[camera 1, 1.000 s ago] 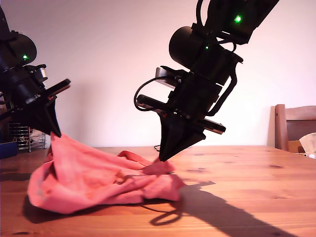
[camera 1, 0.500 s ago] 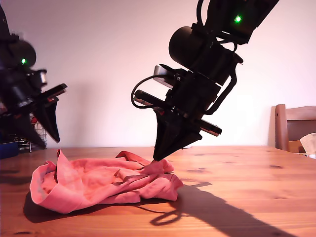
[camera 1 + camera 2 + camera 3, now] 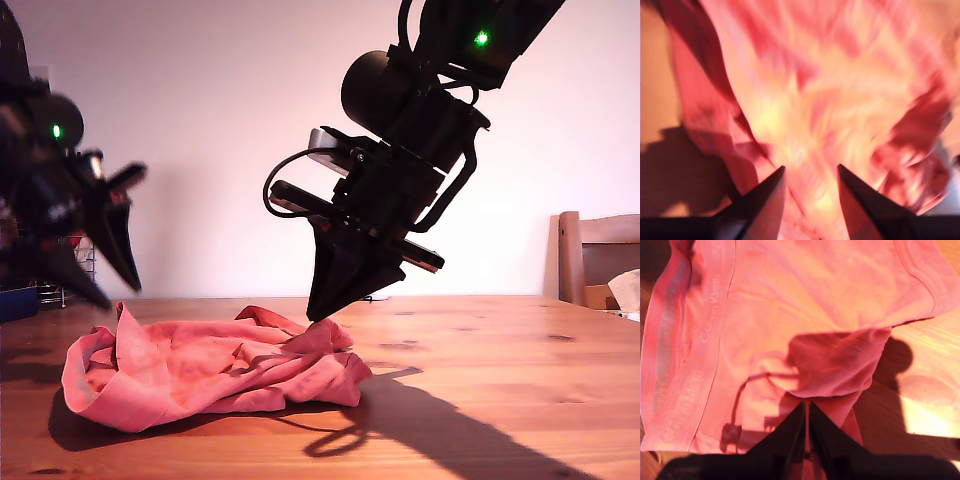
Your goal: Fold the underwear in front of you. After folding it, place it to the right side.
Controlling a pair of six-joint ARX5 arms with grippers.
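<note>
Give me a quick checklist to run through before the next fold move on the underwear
1. My second gripper pinching the underwear: ok, jaws closed on a fold.
2. My first gripper free of cloth: ok, jaws apart, above the garment.
3. Garment flat: not ok, bunched and wrinkled.
4. Waistband located: ok, in the second wrist view.
5. Table bare at the exterior view's right: ok.
6. First wrist view sharp: not ok, blurred.
</note>
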